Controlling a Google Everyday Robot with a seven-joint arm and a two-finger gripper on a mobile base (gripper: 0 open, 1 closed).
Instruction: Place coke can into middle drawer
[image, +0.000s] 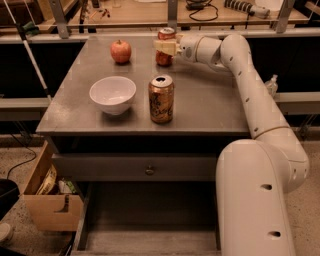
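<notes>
The red coke can (164, 59) stands upright at the far edge of the grey tabletop (210, 105), right of a red apple. My gripper (165, 47) reaches in from the right at the can's mid height, with its cream fingers (161, 46) closed across the can's body. The can's silver top shows above them and its base rests on the table. The middle drawer (150, 222) is pulled open below the table front, its bare grey floor showing, with nothing in it.
A gold-brown can (161, 99) stands front centre, a white bowl (112, 93) to its left, and the red apple (121, 51) at the back left. A closed drawer front with a round knob (149, 170) sits above the open drawer. A cardboard box (47, 200) stands on the floor at left.
</notes>
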